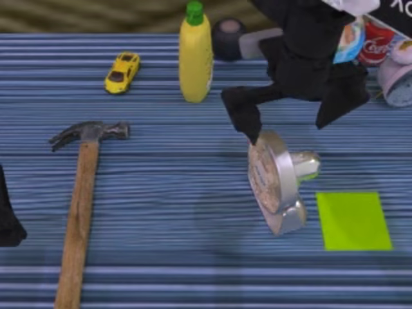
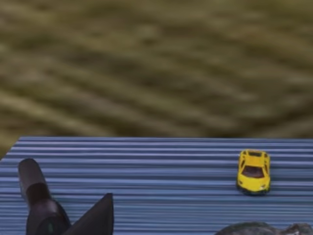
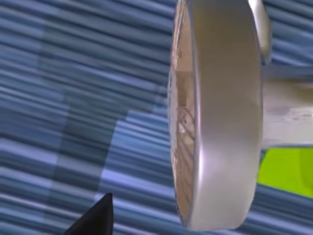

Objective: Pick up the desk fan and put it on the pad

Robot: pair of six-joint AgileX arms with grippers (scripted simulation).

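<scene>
Above fan (image 1: 278, 182), right gripper (image 1: 290, 125) spread wide, straddling rim; pad (image 1: 354, 220) at fan's four o'clock, just beside; left arm parked.

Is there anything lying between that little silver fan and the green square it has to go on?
Nothing visible: only bare table separates the desk fan from the pad just beside it, toward the table's right.

Silver desk fan (image 1: 278, 183) upright, beige grille facing left, just below right gripper (image 1: 286, 125). Lime pad (image 1: 353, 220) flat beside it, rightward.
</scene>
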